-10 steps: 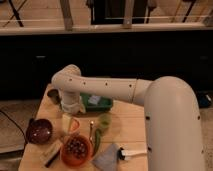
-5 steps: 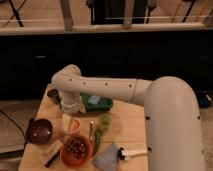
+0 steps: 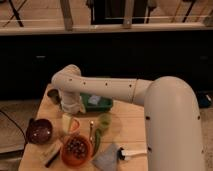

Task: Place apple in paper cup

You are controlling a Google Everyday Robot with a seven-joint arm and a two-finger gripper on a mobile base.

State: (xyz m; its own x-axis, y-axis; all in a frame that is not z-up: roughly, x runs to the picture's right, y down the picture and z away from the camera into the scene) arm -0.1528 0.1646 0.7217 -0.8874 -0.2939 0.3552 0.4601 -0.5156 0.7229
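Camera view: no change over the last second, arm and hand (image 3: 71, 106) hold the same pose, so likely settling over the drop, not moving. Hand sits low over the wooden surface (image 3: 127, 127); can't tell if it's released or clenched. Directly below it: paper cup (image 3: 70, 124), orange showing inside, maybe the apple, can't confirm. Green bin (image 3: 98, 102) just beside the hand. No readable labels or writing.
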